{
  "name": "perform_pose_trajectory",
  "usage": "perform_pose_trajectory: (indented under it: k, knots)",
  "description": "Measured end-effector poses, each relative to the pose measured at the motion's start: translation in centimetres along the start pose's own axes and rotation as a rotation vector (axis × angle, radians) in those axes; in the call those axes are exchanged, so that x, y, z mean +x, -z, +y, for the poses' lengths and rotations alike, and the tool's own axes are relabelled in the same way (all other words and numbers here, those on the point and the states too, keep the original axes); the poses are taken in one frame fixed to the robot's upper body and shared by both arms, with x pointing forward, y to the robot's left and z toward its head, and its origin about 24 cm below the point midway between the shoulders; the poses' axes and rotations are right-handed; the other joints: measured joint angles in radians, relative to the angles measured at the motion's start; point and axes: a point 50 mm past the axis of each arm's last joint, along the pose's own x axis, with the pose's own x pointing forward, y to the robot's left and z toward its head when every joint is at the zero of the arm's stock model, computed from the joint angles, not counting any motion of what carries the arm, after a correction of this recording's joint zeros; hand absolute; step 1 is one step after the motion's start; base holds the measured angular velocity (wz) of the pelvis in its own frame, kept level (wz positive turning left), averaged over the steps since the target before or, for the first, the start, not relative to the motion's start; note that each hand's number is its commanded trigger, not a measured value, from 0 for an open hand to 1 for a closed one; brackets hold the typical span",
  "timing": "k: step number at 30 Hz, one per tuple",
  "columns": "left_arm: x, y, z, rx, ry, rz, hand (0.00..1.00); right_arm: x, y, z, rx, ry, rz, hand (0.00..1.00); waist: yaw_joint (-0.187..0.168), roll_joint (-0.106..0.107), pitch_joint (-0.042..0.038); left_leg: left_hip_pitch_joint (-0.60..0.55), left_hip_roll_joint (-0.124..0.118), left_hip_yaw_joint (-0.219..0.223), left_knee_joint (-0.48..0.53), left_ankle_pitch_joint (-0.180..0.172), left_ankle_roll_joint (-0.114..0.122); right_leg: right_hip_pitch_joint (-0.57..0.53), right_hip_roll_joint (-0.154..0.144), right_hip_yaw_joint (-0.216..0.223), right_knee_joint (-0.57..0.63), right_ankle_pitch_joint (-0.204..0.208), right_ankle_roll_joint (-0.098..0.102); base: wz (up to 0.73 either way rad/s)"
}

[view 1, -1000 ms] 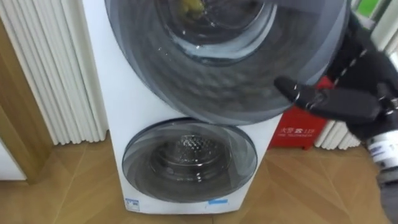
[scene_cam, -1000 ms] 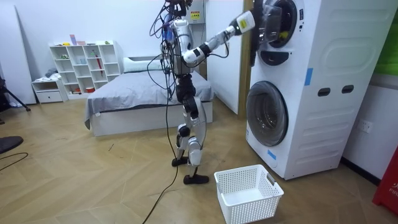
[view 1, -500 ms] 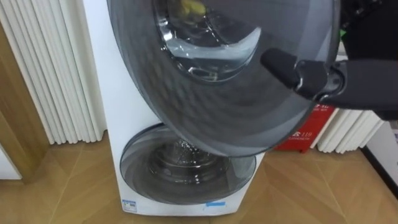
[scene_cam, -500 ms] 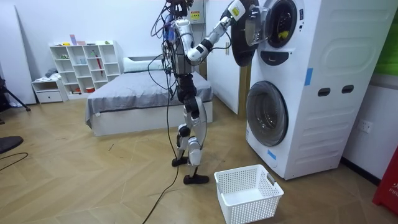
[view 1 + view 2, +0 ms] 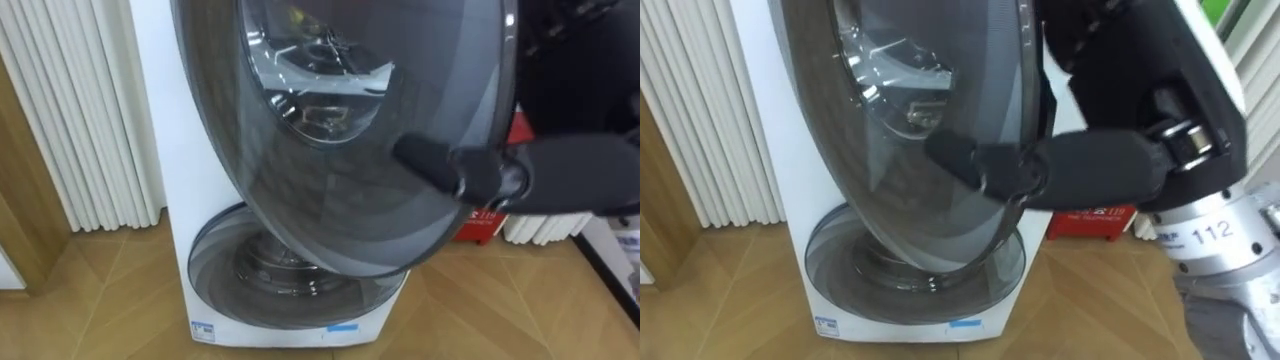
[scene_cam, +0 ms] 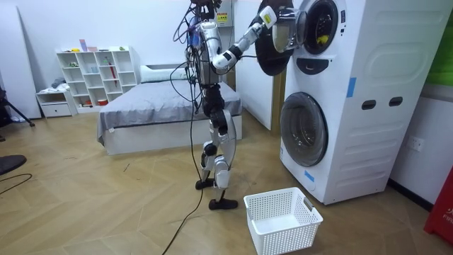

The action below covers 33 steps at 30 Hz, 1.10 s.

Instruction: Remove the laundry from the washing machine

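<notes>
The stacked washing machine stands in front of me. Its upper round door hangs half open, swung out toward me. My right hand reaches in from the right and grips the door's rim: the thumb lies across the smoky glass and the other fingers sit behind the edge. A yellow piece of clothing lies inside the upper drum; through the glass it is a yellow speck. In the room view I stand upright at the machine's left, right arm raised to the door.
The lower door is closed. A white laundry basket sits on the wood floor beside my feet. A red box stands right of the machine, white pleated panels to its left. A bed is behind me.
The upper door has swung further open toward me and to the left, with my right hand following on its rim. The drum opening has become more exposed.
</notes>
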Motion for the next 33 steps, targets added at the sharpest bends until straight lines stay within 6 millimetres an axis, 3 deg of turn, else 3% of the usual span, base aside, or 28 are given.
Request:
perform_pose_trajectory:
  k: [4,6,11,19,22,26,33]
  knots:
    - [0.1,-0.7,0.0,0.007,0.003,-0.018,0.00,0.0,0.2,0.2,0.039,-0.022,-0.003,0.00,0.022,0.008,-0.0006,0.000,0.001,0.003,-0.001,0.000,0.000,-0.003,0.001,0.000,0.001,0.000,0.000,-0.03]
    - [0.1,-1.0,-0.1,0.026,0.008,-0.026,0.00,0.1,0.6,1.0,0.102,-0.037,-0.017,0.00,0.028,0.020,-0.0057,0.001,0.001,0.003,-0.001,0.000,-0.001,-0.003,0.001,0.000,0.002,0.000,0.000,0.00]
    - [0.2,-1.3,-0.3,0.043,0.021,-0.037,0.00,0.3,0.8,2.1,0.151,-0.099,-0.051,0.00,0.042,0.030,-0.0048,0.002,0.001,0.005,0.000,0.000,-0.001,-0.004,0.002,0.000,0.004,0.001,-0.001,0.00]
    - [0.2,-2.0,-0.6,0.068,0.045,-0.057,0.00,0.9,1.2,4.4,0.239,-0.207,-0.104,0.00,0.077,0.017,-0.0038,-0.009,0.001,0.004,-0.001,0.000,-0.001,-0.022,0.001,0.004,0.018,0.001,-0.003,0.00]
    - [0.2,-1.9,-0.7,0.081,0.048,-0.048,0.00,1.6,1.3,5.3,0.261,-0.285,-0.114,0.00,0.084,0.007,-0.0082,-0.014,0.001,-0.003,0.000,0.000,-0.001,-0.022,0.001,0.001,0.017,0.001,-0.003,0.05]
    - [0.3,-2.2,-0.7,0.092,0.049,-0.050,0.00,1.9,1.7,6.7,0.305,-0.371,-0.092,0.00,0.127,-0.002,-0.0056,-0.013,0.000,-0.006,0.002,0.000,-0.001,-0.020,0.000,0.001,0.014,0.001,-0.003,0.02]
    - [0.4,-2.5,-0.7,0.102,0.062,-0.029,0.00,1.7,2.9,8.1,0.357,-0.480,0.012,0.00,0.149,-0.010,0.0002,-0.024,-0.002,-0.038,0.003,0.000,-0.001,-0.009,-0.005,-0.026,0.001,-0.001,0.001,0.13]
